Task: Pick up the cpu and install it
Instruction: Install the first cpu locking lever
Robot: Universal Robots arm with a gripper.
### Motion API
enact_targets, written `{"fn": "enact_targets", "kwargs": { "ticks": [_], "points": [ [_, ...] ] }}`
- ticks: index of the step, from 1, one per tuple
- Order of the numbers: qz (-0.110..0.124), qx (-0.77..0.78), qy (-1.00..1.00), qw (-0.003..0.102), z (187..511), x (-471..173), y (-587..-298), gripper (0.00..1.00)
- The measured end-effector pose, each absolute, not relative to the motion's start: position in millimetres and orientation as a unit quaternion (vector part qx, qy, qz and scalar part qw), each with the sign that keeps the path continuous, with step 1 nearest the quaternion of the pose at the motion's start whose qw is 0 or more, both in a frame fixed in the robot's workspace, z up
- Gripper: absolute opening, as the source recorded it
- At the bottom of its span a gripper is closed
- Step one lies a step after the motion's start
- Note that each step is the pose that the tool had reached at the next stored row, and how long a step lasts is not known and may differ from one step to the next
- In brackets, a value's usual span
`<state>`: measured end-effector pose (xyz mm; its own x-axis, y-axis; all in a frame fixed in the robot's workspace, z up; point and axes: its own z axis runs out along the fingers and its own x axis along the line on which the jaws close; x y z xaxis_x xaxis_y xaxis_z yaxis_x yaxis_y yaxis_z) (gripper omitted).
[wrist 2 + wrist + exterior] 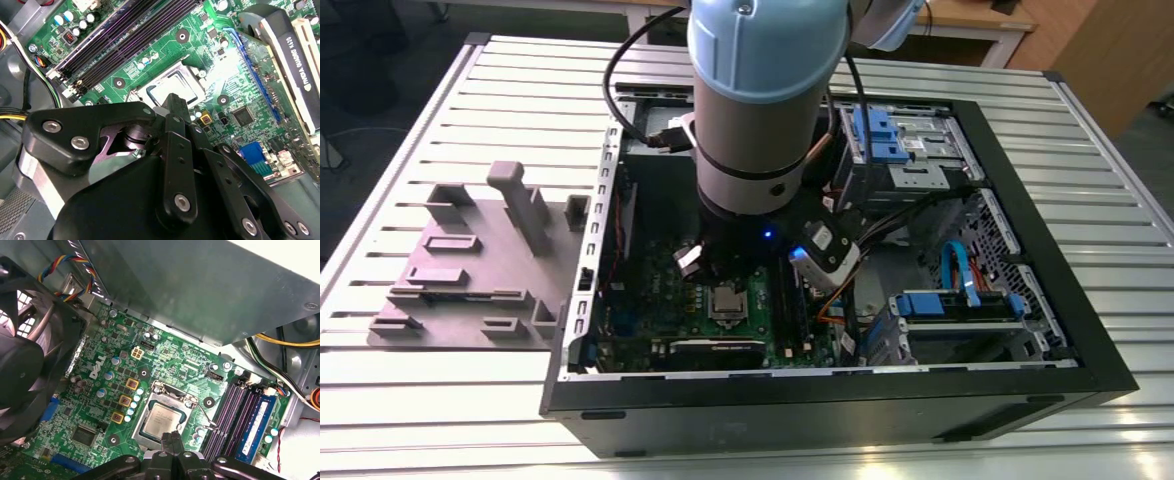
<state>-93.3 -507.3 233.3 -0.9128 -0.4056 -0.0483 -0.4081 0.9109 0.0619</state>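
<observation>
The cpu (161, 420) is a silvery-grey square lying flat in the metal-framed socket (150, 390) on the green motherboard (165, 360). In the second wrist view the cpu (172, 86) shows bright in the same frame, and in the exterior view the cpu (724, 299) sits just below the arm. My gripper (173, 435) hovers at the cpu's near edge, its black fingers (169, 440) pressed together with nothing between them. The gripper (173, 98) reaches just over the socket's rim in the second wrist view too.
The motherboard lies inside an open black computer case (854, 400). A black fan (25, 355), memory slots (235, 410) and an expansion card (290, 55) stand around the socket. A grey fixture with blocks (467, 265) rests on the slatted table at the exterior view's left.
</observation>
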Motion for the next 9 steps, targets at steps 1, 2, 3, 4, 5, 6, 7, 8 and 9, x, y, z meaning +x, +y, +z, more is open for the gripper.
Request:
{"fn": "enact_targets", "kwargs": {
  "ticks": [1, 2, 3, 4, 5, 6, 7, 8, 9],
  "points": [
    [0.035, -0.208, 0.977, 0.017, 233, -93, -507, 0.10],
    [0.035, -0.208, 0.977, 0.017, 233, -93, -507, 0.10],
    [0.035, -0.208, 0.977, 0.017, 234, -93, -507, 0.10],
    [0.035, -0.208, 0.977, 0.017, 236, -93, -507, 0.10],
    [0.035, -0.208, 0.977, 0.017, 238, -93, -507, 0.10],
    [0.035, -0.208, 0.977, 0.017, 241, -93, -507, 0.10],
    [0.035, -0.208, 0.977, 0.017, 244, -93, -507, 0.10],
    [0.035, -0.208, 0.977, 0.017, 246, -93, -507, 0.10],
    [0.035, -0.208, 0.977, 0.017, 250, -93, -507, 0.10]
  ]
}}
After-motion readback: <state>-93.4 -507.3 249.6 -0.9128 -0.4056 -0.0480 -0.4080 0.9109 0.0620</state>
